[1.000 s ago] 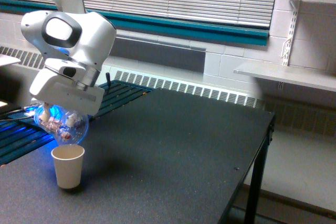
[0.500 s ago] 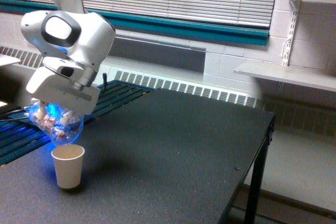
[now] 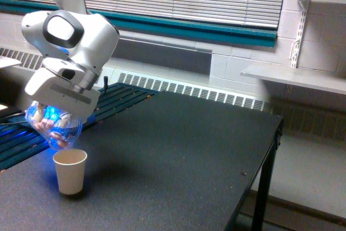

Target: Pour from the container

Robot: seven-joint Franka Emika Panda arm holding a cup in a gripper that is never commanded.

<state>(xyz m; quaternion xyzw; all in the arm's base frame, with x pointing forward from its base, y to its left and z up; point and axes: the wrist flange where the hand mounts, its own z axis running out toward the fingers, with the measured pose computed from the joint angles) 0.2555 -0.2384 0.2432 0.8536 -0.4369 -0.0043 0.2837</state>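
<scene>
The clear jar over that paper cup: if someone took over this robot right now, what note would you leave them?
Gripper: shut on the container, held in the air and tilted.
Container: just above the paper cup, toward the exterior view's left; reddish and pale bits show inside.
Paper cup: upright on the black table.
Done: container brought over the cup and tipped.
Left: no bits seen falling; whether any are in the cup cannot be told. Finish pouring.

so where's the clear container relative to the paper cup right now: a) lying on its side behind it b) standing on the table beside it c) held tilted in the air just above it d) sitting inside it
c, the hand holds the clear container tilted just above the paper cup, clear of the table.
</scene>
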